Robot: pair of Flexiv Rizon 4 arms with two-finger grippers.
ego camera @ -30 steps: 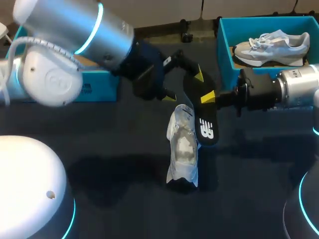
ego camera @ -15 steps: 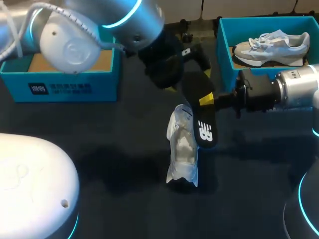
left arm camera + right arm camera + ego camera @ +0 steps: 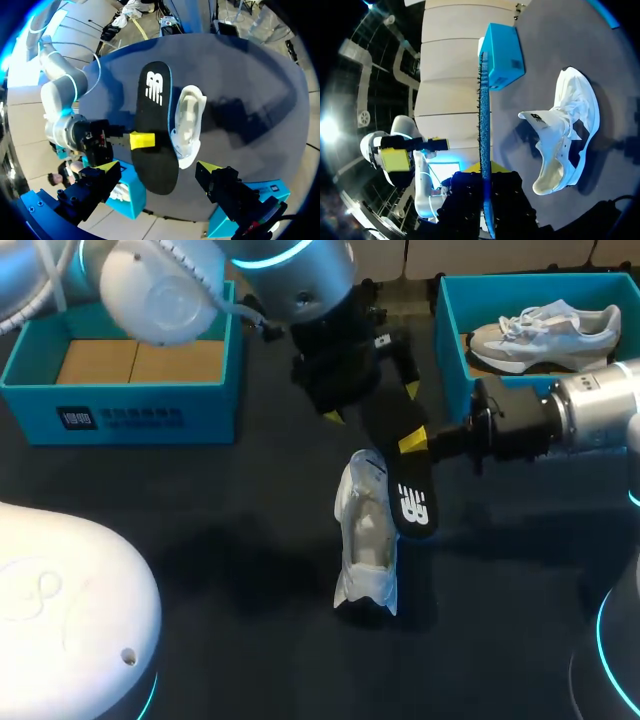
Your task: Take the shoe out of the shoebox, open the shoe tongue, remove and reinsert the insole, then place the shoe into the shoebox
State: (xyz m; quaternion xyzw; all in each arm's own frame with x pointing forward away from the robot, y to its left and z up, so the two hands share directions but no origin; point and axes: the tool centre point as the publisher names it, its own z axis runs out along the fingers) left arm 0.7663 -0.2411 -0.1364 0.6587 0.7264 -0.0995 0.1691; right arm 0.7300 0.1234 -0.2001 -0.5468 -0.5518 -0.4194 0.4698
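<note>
Right end effector (image 3: pixel 415 440) clenched on the black insole (image 3: pixel 410 495), gripping it at mid-length. The insole is off the tabletop (image 3: pixel 200 540), its logo end just beside the white shoe (image 3: pixel 367 535). The shoe rests on the tabletop, outside both boxes, its opening visible from above. Left end effector (image 3: pixel 372 405) released, fingers spread either side of the insole's other end, not touching it. A second shoe (image 3: pixel 545 332) lies in the blue shoebox (image 3: pixel 452 360).
</note>
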